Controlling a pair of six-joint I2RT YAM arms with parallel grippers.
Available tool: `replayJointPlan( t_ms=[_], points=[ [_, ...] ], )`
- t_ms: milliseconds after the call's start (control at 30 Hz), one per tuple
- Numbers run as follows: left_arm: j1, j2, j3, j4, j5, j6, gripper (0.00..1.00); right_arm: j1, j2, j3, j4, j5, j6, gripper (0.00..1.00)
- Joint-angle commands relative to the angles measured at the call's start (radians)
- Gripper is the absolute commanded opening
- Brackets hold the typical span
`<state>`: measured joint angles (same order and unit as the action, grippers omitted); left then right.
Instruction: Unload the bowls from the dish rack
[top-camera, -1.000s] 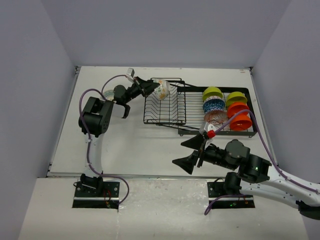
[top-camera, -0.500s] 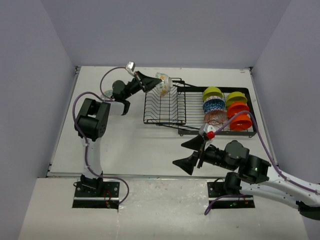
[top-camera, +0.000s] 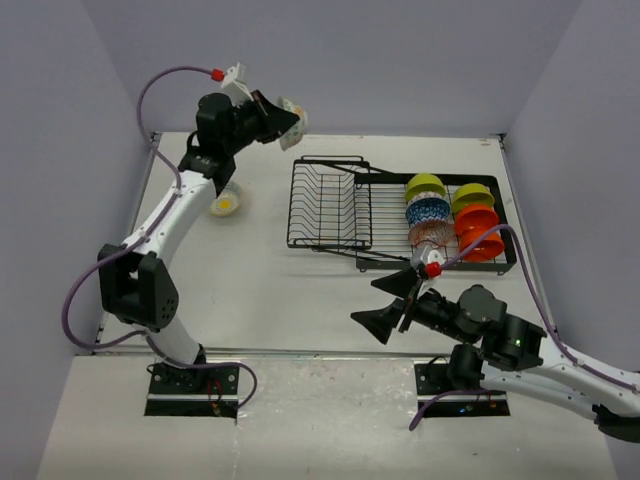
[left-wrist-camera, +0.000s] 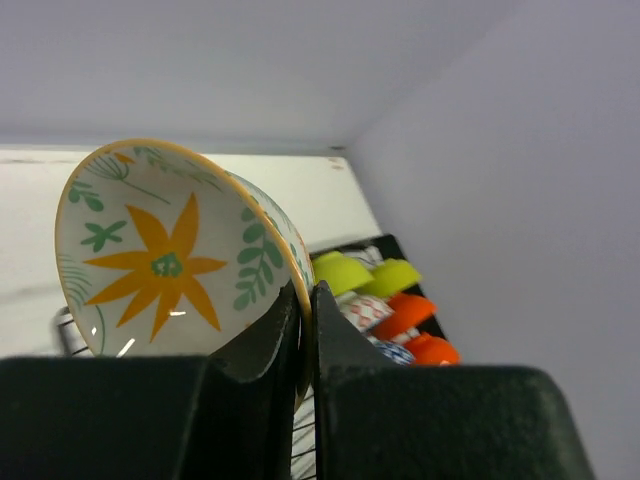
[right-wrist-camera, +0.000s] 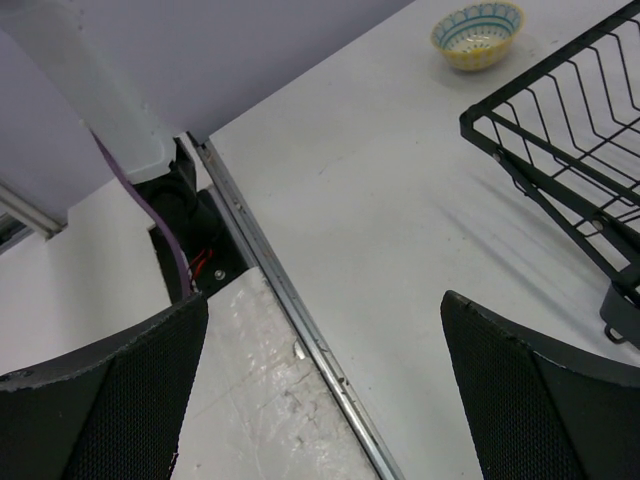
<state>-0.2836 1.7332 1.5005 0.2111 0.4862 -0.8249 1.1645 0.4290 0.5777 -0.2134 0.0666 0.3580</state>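
My left gripper is raised high at the back left, shut on the rim of a cream floral bowl; in the left wrist view the bowl shows an orange flower inside. The black wire dish rack holds lime green, blue-patterned, pinkish-patterned and orange bowls in its right section. Another bowl with yellow inside sits on the table left of the rack; it also shows in the right wrist view. My right gripper is open and empty near the front edge.
The rack's raised left basket has no bowls in it. The table's metal front edge runs under my right gripper. Grey walls close in the back and both sides.
My left arm has lifted the floral bowl up out of the rack's left basket and swung it back and left, high above the table. The right gripper barely moved.
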Motion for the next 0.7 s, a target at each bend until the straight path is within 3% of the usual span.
replayJointPlan(
  t_ms=[0,33,133,400,500,667],
  points=[
    [0.023,-0.119,0.096,-0.508,-0.400,0.279,0.00,0.000,-0.016,-0.009,0.045,0.085,-0.019,0.99],
    [0.029,-0.129,0.113,-0.592,-0.543,0.297,0.00,-0.002,-0.018,-0.010,0.045,0.100,-0.030,0.99],
    [0.066,-0.109,0.151,-0.699,-0.732,0.325,0.00,-0.002,-0.022,-0.004,0.031,0.098,-0.040,0.99],
    [0.172,0.159,0.361,-0.979,-0.775,0.409,0.00,-0.002,-0.038,-0.009,0.016,0.124,-0.071,0.99],
    [0.159,0.283,0.449,-1.044,-0.785,0.432,0.00,-0.002,-0.052,-0.024,0.003,0.134,-0.073,0.99],
    [0.064,0.354,0.538,-1.095,-0.917,0.471,0.00,-0.002,-0.062,-0.041,0.002,0.121,-0.079,0.99]
  ],
)
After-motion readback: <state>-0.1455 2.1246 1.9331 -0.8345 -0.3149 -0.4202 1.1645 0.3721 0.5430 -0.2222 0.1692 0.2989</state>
